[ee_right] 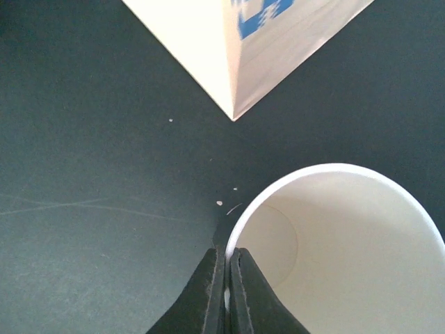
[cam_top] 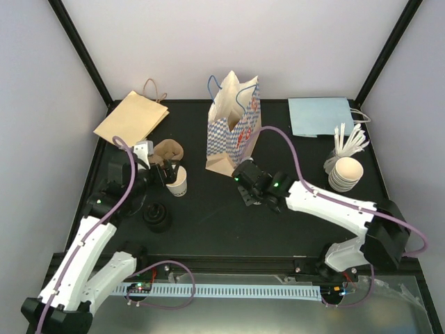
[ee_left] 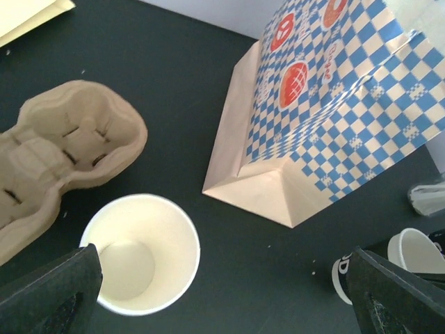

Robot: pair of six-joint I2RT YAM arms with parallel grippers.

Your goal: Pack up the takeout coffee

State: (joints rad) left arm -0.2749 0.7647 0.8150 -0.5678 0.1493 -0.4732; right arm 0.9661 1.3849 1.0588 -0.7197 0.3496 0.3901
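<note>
We noted the right claw [ee_right: 227,254] pinched shut on the rim of a white paper cup [ee_right: 348,243] beside the blue-checked paper bag [ee_right: 278,35], left claw [ee_left: 226,254] spread wide above a second white cup [ee_left: 142,254]

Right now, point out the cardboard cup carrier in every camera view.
Top external: cup carrier left of centre, left of the blue-checked bag, just beyond the white cup.
Left wrist: cup carrier along the left edge, above the white cup.
Right wrist: not in it; only a second cup and the bag's corner.
Shared landmark: the blue-checked bag, in all three views.
</note>
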